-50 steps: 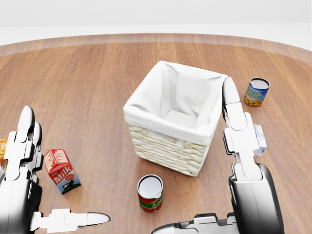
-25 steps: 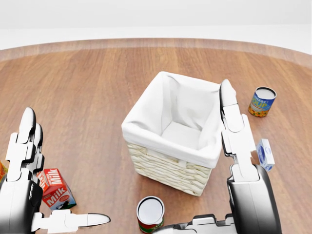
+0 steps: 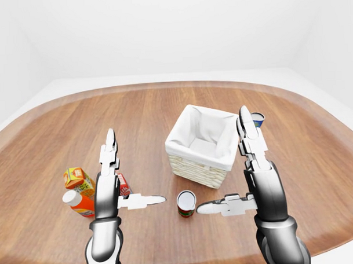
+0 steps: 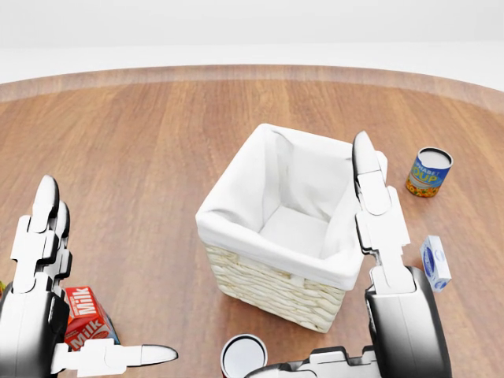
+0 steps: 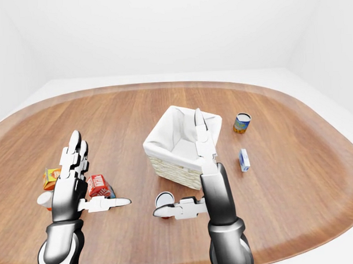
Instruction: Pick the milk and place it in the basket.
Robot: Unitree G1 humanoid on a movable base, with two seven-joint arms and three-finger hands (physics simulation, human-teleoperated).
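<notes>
Near the bottom-left corner of the head view, the milk carton [image 4: 81, 324] is lying on the wooden surface [image 4: 142, 150], and the left hand [image 4: 35, 299] is covering part of it. Its red side is showing with "Milk" in white letters. The right-eye view is showing the same carton as a small red box just right of that hand, well apart from the wicker basket [image 5: 180, 144] on its right.

Both hands are hanging above the surface, holding nothing. The left hand's fingers [image 4: 41, 228] are standing straight and wide, with the thumb sticking out to the right. The right hand [image 4: 386, 260] is posing the same way beside the basket's right wall, its thumb pointing left.

Only the eye views are taking in the items left of the milk: an orange juice carton [image 3: 78, 178] and a white-capped orange bottle [image 3: 78, 204], both beyond the head view's edge. The head view is cutting the red can [image 3: 186, 203], nearer than the basket, down to its white top at the bottom edge.

Right of the basket, a small blue-and-white box [image 4: 435, 262] is lying near the right hand. Farther off, a blue-and-yellow can [image 4: 428, 172] is standing upright. The left-eye view is showing most of that can beside the right hand. A white cloth is lining the basket.
</notes>
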